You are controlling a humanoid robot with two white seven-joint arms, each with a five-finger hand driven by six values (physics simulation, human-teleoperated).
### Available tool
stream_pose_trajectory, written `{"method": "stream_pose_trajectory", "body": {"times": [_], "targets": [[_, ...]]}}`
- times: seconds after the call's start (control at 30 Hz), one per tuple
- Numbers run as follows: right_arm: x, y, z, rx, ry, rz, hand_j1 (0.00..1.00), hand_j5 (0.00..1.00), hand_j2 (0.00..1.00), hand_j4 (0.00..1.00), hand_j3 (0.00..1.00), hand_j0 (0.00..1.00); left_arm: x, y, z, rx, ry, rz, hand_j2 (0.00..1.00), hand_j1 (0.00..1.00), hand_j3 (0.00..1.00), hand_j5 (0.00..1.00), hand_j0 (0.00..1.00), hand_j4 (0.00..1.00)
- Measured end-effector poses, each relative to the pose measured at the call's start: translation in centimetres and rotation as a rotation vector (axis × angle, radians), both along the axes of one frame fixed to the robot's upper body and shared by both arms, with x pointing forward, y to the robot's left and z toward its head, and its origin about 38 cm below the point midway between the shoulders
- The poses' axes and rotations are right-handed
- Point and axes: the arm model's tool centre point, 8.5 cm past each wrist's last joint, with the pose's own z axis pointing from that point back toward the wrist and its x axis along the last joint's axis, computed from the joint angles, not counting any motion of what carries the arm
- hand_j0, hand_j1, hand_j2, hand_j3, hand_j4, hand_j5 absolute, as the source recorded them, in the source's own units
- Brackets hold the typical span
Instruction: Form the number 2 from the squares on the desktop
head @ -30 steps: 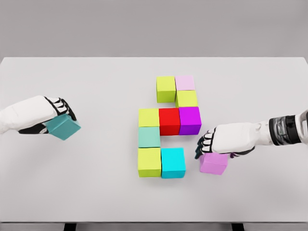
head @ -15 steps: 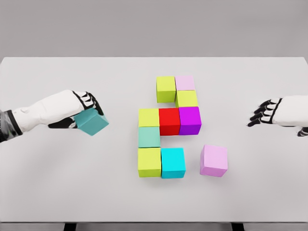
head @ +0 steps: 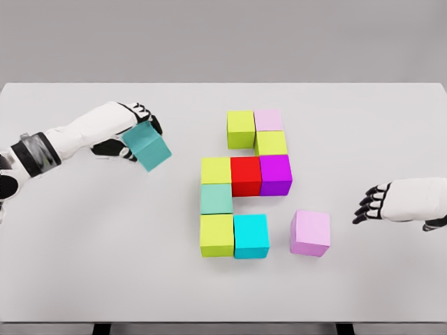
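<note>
My left hand (head: pixel 137 132) is shut on a teal cube (head: pixel 148 146), held tilted above the white table (head: pixel 84 265), left of the cube group. The group has a lime cube (head: pixel 241 129) and a pale pink cube (head: pixel 269 119) on top, a lime cube (head: pixel 271 143) below, then a row of lime (head: pixel 216 169), red (head: pixel 246 175) and purple (head: pixel 276 174). Under that sit a mint cube (head: pixel 216 198), a lime cube (head: pixel 217 234) and a cyan cube (head: pixel 251 235). A violet-pink cube (head: pixel 310 232) lies apart to their right. My right hand (head: pixel 374 202) hovers open to its right.
The table's front edge (head: pixel 223 322) runs along the bottom, with dark legs showing beneath. A plain grey wall stands behind the far edge.
My left hand has carried the teal cube up and to the right, toward the group. My right hand let go of the violet-pink cube, drew away right, then came back down a little.
</note>
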Motion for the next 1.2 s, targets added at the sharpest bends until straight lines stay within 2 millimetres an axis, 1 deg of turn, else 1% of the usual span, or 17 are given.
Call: {"method": "stream_pose_trajectory", "body": {"times": [0.13, 0.27, 0.37, 0.67, 0.87, 0.93, 1.03, 1.07, 1.2], "targets": [[0.2, 1.2, -0.8, 0.014, 0.008, 0.028, 1.00, 1.00, 1.00, 1.00, 1.00, 1.00, 2.1, -0.9, -0.3, -0.021, 0.034, 0.046, 0.45, 0.45, 0.45, 0.45, 0.45, 0.45], [0.2, 2.2, -1.4, 0.027, 0.018, 0.050, 1.00, 1.00, 1.00, 1.00, 1.00, 1.00, 3.3, -1.9, -1.6, -0.049, 0.088, 0.093, 0.45, 0.45, 0.45, 0.45, 0.45, 0.45], [0.3, 2.7, -1.6, 0.033, 0.020, 0.060, 1.00, 1.00, 1.00, 1.00, 1.00, 1.00, 3.8, -2.6, -2.1, -0.066, 0.116, 0.121, 0.45, 0.45, 0.45, 0.45, 0.45, 0.45], [0.5, 3.9, -2.0, 0.055, 0.021, 0.085, 1.00, 1.00, 1.00, 1.00, 1.00, 1.00, 5.7, -4.4, -2.2, -0.105, 0.149, 0.158, 0.45, 0.45, 0.45, 0.45, 0.45, 0.45], [0.7, 4.8, -2.2, 0.072, 0.022, 0.103, 1.00, 1.00, 1.00, 1.00, 1.00, 1.00, 6.5, -5.5, -2.5, -0.128, 0.172, 0.172, 0.45, 0.45, 0.45, 0.45, 0.45, 0.45], [0.7, 5.0, -2.2, 0.075, 0.022, 0.105, 1.00, 1.00, 1.00, 1.00, 1.00, 1.00, 6.6, -5.8, -2.4, -0.134, 0.172, 0.173, 0.45, 0.45, 0.45, 0.45, 0.45, 0.45], [0.7, 5.0, -2.2, 0.075, 0.022, 0.105, 1.00, 1.00, 1.00, 1.00, 1.00, 1.00, 7.4, -6.3, -1.7, -0.147, 0.165, 0.175, 0.45, 0.45, 0.45, 0.45, 0.45, 0.45], [0.7, 4.8, -2.2, 0.072, 0.022, 0.102, 1.00, 1.00, 1.00, 1.00, 1.00, 1.00, 7.5, -6.5, -1.8, -0.151, 0.171, 0.177, 0.45, 0.45, 0.45, 0.45, 0.45, 0.45], [0.4, 3.2, -1.8, 0.042, 0.021, 0.071, 1.00, 1.00, 1.00, 1.00, 1.00, 1.00, 8.1, -7.2, -1.8, -0.164, 0.179, 0.179, 0.45, 0.45, 0.45, 0.45, 0.45, 0.45]]}}
